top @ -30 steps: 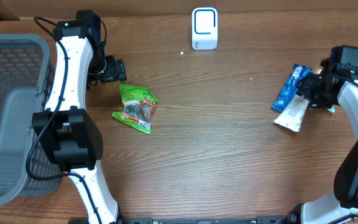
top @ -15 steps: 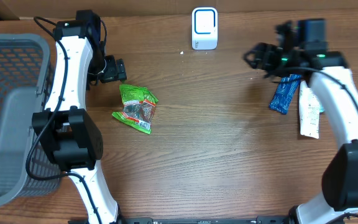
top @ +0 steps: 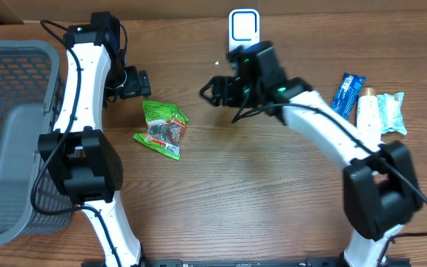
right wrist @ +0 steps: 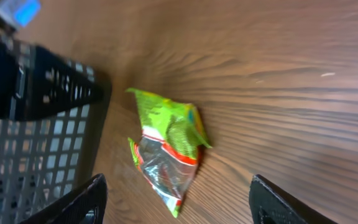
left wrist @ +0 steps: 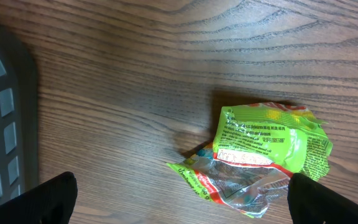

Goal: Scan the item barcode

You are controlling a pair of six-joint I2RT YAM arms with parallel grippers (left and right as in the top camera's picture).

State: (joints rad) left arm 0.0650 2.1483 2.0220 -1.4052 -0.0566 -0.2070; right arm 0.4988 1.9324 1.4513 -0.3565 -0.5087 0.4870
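Brown wood-grain table [top: 258, 200], with a grey basket [top: 6, 89] at its left edge. The packet [top: 161, 129] lay flat left of centre, its long axis running near-to-far and its green end towards the left gripper [top: 134, 83]. Both that and the right gripper [top: 215, 90] had their jaws apart and empty.

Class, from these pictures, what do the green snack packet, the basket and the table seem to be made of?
Green snack packet: thin plastic film, glossy, crinkled, part clear. Basket: probably moulded grey plastic, matte mesh. Table: wood or wood-look laminate, visible grain.
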